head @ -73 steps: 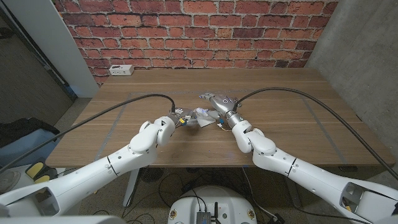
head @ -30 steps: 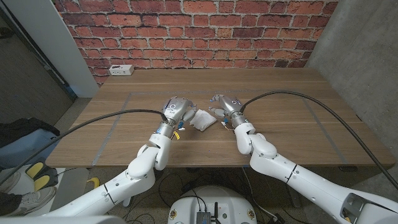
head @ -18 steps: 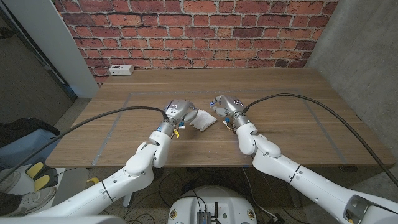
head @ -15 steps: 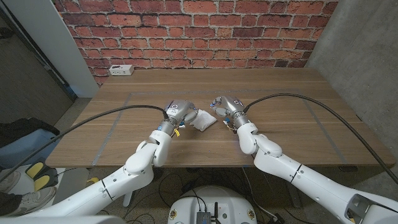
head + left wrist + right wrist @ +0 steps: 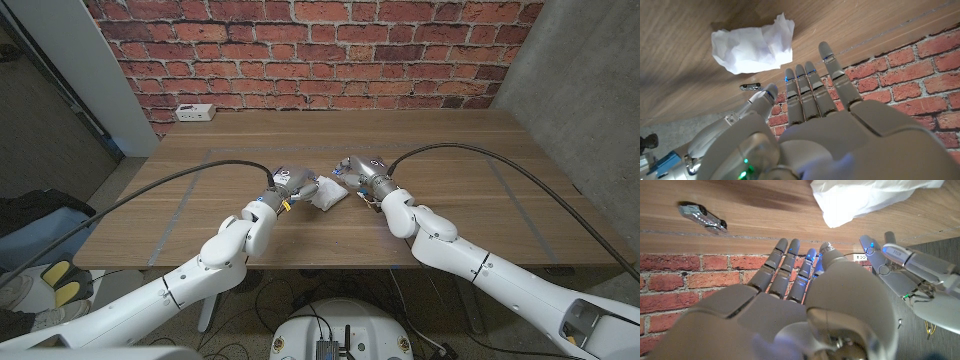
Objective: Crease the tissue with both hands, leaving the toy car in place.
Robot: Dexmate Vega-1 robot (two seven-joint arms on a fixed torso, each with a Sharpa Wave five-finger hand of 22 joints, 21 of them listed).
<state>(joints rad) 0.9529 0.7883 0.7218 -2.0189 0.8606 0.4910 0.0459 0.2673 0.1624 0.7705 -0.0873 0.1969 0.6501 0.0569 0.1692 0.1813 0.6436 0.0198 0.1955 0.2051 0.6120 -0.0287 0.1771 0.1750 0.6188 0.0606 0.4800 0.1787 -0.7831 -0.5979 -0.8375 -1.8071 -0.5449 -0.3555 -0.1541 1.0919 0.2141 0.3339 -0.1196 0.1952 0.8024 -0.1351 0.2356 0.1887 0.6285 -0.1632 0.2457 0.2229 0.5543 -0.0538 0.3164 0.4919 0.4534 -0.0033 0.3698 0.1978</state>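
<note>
Tissue (image 5: pixel 327 195) lies crumpled mid-worktop (image 5: pixel 450 160) between our left hand (image 5: pixel 291 181) and right hand (image 5: pixel 361 171), fingers spread and holding nothing; toy car (image 5: pixel 703 215) nearby, brick wall (image 5: pixel 320 50) behind.

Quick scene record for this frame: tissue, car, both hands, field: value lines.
tissue: white tissue, crumpled and folded, lying on the wooden table between the hands
toy car: small silver toy car on the table, apart from the tissue
left hand: left hand beside the tissue, fingers straight and apart, holding nothing
right hand: right hand on the tissue's other side, fingers extended, holding nothing
</note>
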